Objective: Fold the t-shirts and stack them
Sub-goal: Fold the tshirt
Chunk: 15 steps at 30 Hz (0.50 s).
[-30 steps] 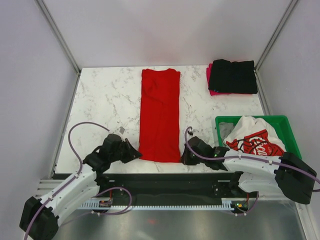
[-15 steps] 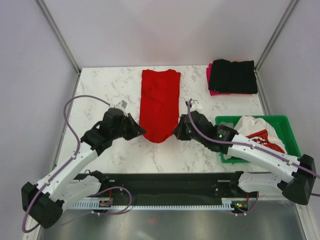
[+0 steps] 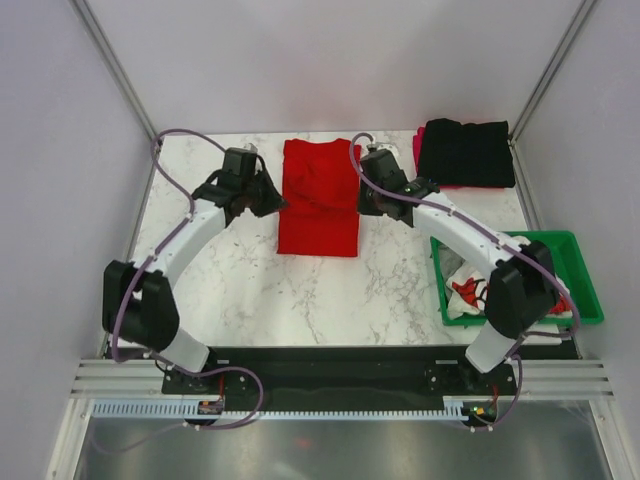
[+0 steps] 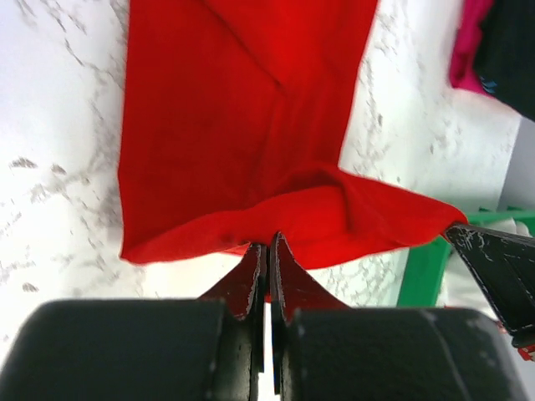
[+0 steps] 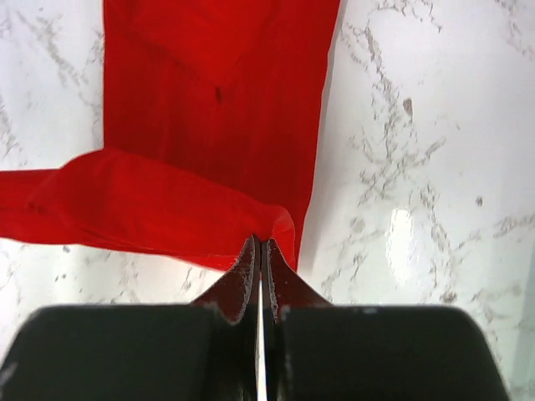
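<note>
Pinching the soft red tee (image 3: 318, 215) by its lifted hem, the left gripper (image 4: 267, 249) and right gripper (image 5: 259, 247) each have fingers pressed together on the cloth. It lies half doubled on the white marble table (image 3: 230, 280), between pale walls (image 3: 60, 150).

Both arms stretch far forward over the table and bend inward toward each other. The left arm (image 3: 185, 235) arches up from its base, and its left gripper (image 4: 267, 251) has its jaws pressed together on an edge of the red t-shirt (image 4: 242, 125). The right arm (image 3: 455, 225) mirrors it, with the right gripper (image 5: 259, 251) pinched tight on the opposite edge.
</note>
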Each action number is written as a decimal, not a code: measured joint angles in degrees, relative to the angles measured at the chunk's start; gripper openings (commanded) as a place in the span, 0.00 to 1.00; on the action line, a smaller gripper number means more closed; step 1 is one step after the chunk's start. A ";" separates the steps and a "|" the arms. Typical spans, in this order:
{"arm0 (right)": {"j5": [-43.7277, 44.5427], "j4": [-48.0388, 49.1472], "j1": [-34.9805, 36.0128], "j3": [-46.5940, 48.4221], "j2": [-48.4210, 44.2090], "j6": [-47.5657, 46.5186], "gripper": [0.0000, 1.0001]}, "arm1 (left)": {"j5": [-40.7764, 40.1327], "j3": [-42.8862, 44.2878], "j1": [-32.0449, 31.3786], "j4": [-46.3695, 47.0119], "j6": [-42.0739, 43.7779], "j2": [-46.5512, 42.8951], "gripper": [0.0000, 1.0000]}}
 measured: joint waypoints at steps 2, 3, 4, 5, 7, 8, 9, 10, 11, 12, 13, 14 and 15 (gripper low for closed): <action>-1.46 0.26 -1.53 2.38 3.72 -1.05 0.00 | 1.18 1.79 1.68 0.35 0.66 3.72 0.02; -1.95 0.26 -2.12 3.21 5.25 -1.42 0.00 | 1.79 2.86 2.36 0.46 0.98 5.70 0.02; -2.89 0.33 -2.73 4.37 7.06 -1.92 0.00 | 2.40 3.78 2.75 0.59 1.27 7.37 0.02; -3.34 0.44 -3.19 5.22 8.59 -2.21 0.00 | 2.89 4.83 3.13 0.68 1.57 9.16 0.02; -4.44 0.42 -4.00 6.73 11.21 -2.73 0.00 | 4.15 7.02 3.76 0.87 2.19 12.59 0.02; -4.85 0.52 -4.26 7.30 12.15 -2.97 0.00 | 4.74 8.17 3.98 0.96 2.38 14.16 0.02; -5.40 0.63 -4.57 7.93 13.25 -3.19 0.00 | 5.35 9.29 4.20 1.03 2.60 15.72 0.02; -5.77 0.61 -4.87 8.59 14.25 -3.41 0.00 | 5.70 10.23 4.44 1.25 2.80 17.14 0.02; -6.12 0.68 -5.14 9.25 15.15 -3.54 0.00 | 6.05 11.13 4.63 1.31 3.02 18.45 0.02; -6.54 0.83 -5.33 9.79 16.02 -3.67 0.00 | 6.45 12.02 4.83 1.31 3.19 19.76 0.02; -6.86 0.96 -5.53 10.36 16.79 -3.78 0.00 | 6.73 12.59 5.01 1.38 3.30 20.68 0.02; -7.10 1.07 -5.73 10.97 17.57 -3.91 0.00 | 7.04 13.33 5.18 1.36 3.41 21.84 0.02; -7.26 1.18 -5.88 11.43 18.23 -3.96 0.00 | 7.23 14.10 5.38 1.40 3.50 22.97 0.02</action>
